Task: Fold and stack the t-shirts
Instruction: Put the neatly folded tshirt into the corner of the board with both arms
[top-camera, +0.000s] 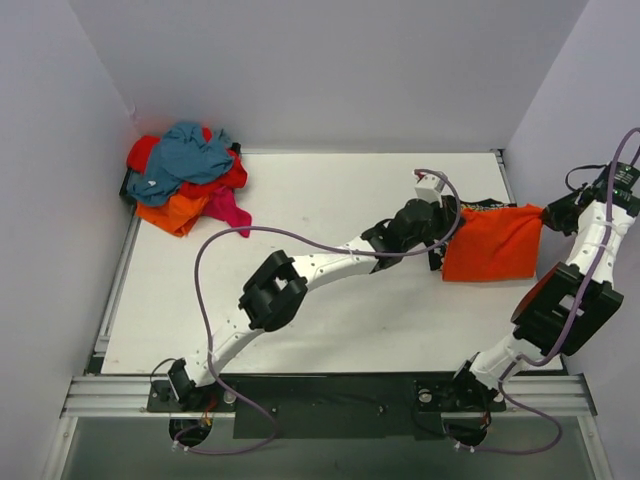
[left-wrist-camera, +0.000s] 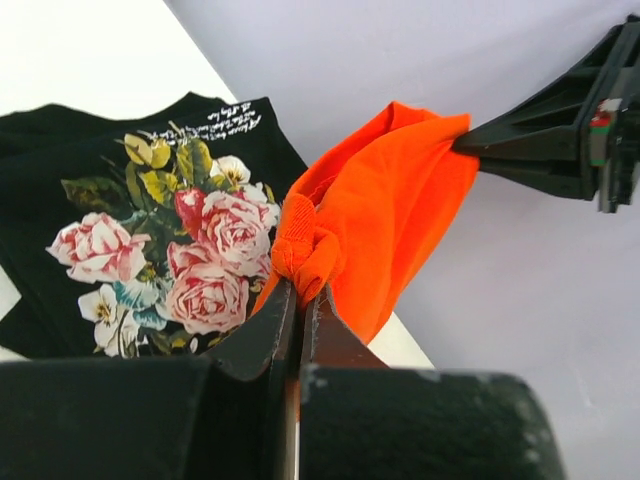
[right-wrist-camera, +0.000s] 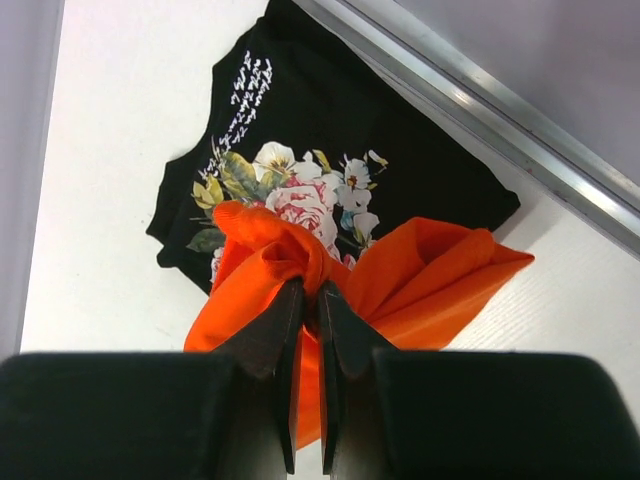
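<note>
1. In the far left corner of the table lay the heap of unfolded t-shirts, teal on top of red, orange and magenta. Neither arm was near it.
2. Right of centre, the left gripper had its fingers pinched hard together on a bunched edge of the orange t-shirt, with only cloth between them.
3. That orange shirt hung as a short panel between the two grippers, clear of the table. Under it, at the far right of the table, the black floral t-shirt lay flat with its print up, only a strip of it showing from above.
4. At the right wall, the right gripper was clamped just as tightly on the opposite edge of the orange shirt, again on a gathered wad.
5. We judged the step to be laying the orange shirt onto the black one to grow the stack.
6. To do that well, we thought both grippers should stay level and keep the cloth lightly taut.
7. They should come down together, with the orange edges lined up over the black shirt.
8. Neither side should let go until the cloth lay flat. The bunched grips looked likely to leave puckered corners or drag the shirt askew on release.
</note>
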